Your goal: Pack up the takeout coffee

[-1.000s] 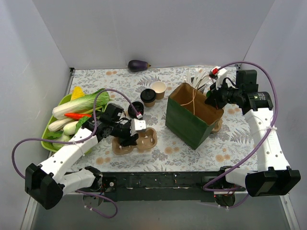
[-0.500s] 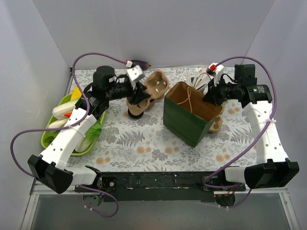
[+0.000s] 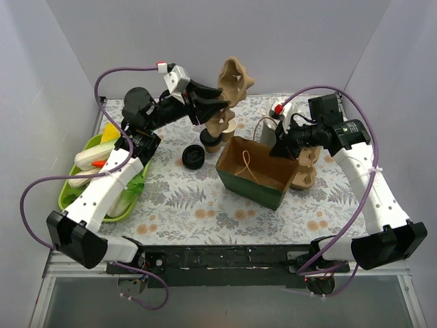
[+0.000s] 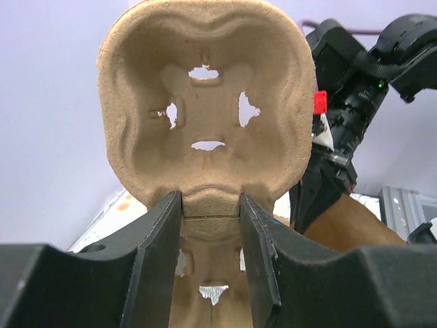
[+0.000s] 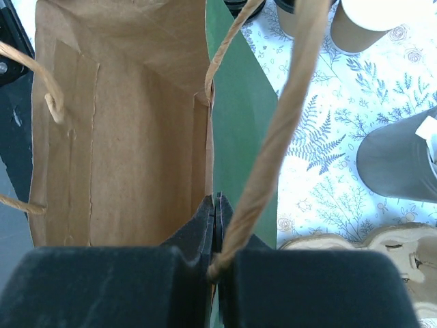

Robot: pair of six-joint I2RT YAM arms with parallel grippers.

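The takeout coffee (image 3: 211, 141), a small tan cup with a black lid, stands on the table left of the green bag (image 3: 254, 183); its edge shows in the right wrist view (image 5: 289, 15). My left gripper (image 3: 220, 106) is shut on a brown pulp cup carrier (image 3: 234, 83) and holds it high in the air behind the bag. In the left wrist view (image 4: 210, 213) the fingers clamp the carrier's (image 4: 205, 102) middle ridge. My right gripper (image 3: 279, 146) is shut on the bag's back rim, seen pinched in the right wrist view (image 5: 217, 205). The bag (image 5: 116, 137) is open and empty inside.
A stack of loose black lids (image 3: 193, 157) lies left of the bag. An unlidded tan cup (image 5: 372, 20) stands beside the coffee. A second pulp carrier (image 3: 304, 167) is right of the bag and a grey holder (image 3: 268, 130) is behind it. A green vegetable tray (image 3: 67, 199) sits far left.
My left gripper has lifted the carrier from the table near the front up and back, now high behind the bag. My right gripper has drawn the bag leftward and nearer.
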